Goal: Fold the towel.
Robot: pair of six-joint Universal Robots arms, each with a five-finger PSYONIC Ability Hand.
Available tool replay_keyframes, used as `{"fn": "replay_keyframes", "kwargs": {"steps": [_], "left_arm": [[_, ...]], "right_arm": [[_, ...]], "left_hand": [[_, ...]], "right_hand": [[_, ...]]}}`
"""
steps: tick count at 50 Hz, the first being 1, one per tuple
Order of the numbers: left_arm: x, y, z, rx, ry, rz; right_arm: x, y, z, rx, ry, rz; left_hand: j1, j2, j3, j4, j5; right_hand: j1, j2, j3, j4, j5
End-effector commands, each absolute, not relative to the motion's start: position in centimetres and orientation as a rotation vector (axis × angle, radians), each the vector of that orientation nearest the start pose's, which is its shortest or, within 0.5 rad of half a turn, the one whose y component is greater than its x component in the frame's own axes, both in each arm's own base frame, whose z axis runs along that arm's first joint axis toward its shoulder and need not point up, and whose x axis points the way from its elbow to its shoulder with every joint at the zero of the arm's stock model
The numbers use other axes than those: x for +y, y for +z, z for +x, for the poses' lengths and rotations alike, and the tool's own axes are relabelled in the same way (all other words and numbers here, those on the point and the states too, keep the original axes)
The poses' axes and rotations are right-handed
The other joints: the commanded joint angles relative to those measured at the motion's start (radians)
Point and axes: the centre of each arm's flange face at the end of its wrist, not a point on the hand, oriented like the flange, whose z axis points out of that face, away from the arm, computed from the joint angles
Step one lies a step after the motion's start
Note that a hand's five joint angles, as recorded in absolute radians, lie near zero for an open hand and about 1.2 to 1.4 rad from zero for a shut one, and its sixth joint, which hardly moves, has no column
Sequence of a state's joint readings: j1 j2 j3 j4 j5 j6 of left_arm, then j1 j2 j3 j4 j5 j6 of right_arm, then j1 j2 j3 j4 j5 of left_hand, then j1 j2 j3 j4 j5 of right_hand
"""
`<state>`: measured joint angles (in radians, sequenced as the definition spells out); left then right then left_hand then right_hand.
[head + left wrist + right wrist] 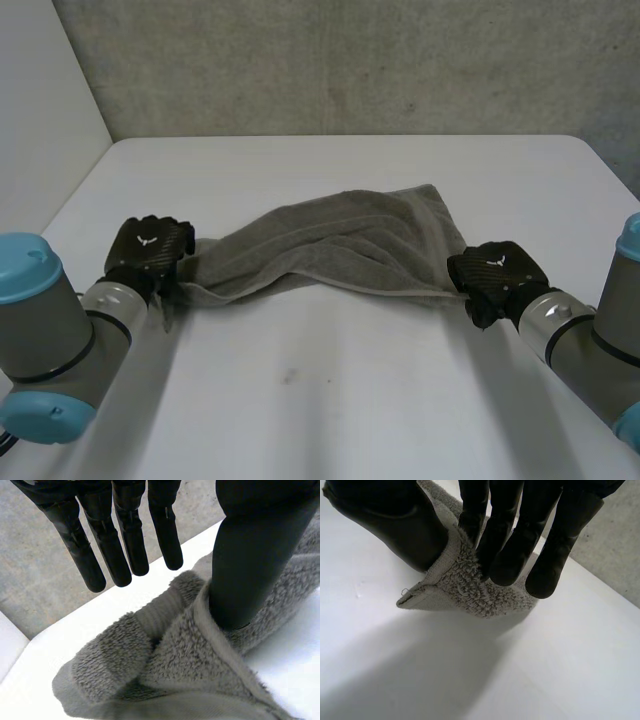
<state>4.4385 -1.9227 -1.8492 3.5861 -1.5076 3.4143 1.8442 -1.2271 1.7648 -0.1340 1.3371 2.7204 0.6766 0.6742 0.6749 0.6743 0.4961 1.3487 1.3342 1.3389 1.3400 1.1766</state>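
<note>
Towel (340, 240): grey and fluffy, bunched into a rumpled band across the middle of the table (330, 400), strung between the two hands, with its far edge fanned out a little toward the right end.
Left hand (150, 245): at the towel's left end. The fingers (125, 550) are straight and spread, clear of the cloth, and only the thumb (250, 555) is sunk into a fold. From where I stand that is no real grip.
Right hand (497, 268): at the right end, pinching the hemmed corner between its thumb (405, 530) and fingers (505, 545).
Slip on the left: if the arms lift or pull apart now, I'd expect the left end to slide off the thumb and drop, since nothing clamps it.
Lopsided drag: with one end pinched and the other loose, any move by the right arm would likely haul the whole towel sideways rather than open it out.
Thin hold on the right: the pinch sits close to the hem, so a sharp tug could pull the corner free.
Messy fold: the cloth is twisted and heaped, so folding it as it lies would probably trap creases and leave the edges out of line.
</note>
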Motion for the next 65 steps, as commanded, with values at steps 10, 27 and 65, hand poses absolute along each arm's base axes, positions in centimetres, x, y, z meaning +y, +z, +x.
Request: {"fn": "replay_keyframes", "kwargs": {"steps": [10,27,65], "left_arm": [[-25.7,14.0,-23.3,2.395,-1.988,0.821],[-25.9,13.6,-23.1,2.391,-1.963,0.81],[-26.7,33.0,-22.3,2.163,-2.142,0.736]], "right_arm": [[-26.5,15.9,21.9,2.329,-1.698,-1.001],[-26.8,16.7,21.9,2.318,-1.724,-0.997],[-28.0,37.5,21.2,2.206,-2.003,-0.989]], "left_hand": [[0.101,0.103,0.102,0.103,0.107],[0.72,0.722,0.721,0.722,0.726],[0.72,0.722,0.721,0.722,0.726]], "right_hand": [[0.048,0.062,0.057,0.056,0.045],[0.048,0.062,0.057,0.056,0.045],[0.048,0.062,0.057,0.056,0.045]]}}
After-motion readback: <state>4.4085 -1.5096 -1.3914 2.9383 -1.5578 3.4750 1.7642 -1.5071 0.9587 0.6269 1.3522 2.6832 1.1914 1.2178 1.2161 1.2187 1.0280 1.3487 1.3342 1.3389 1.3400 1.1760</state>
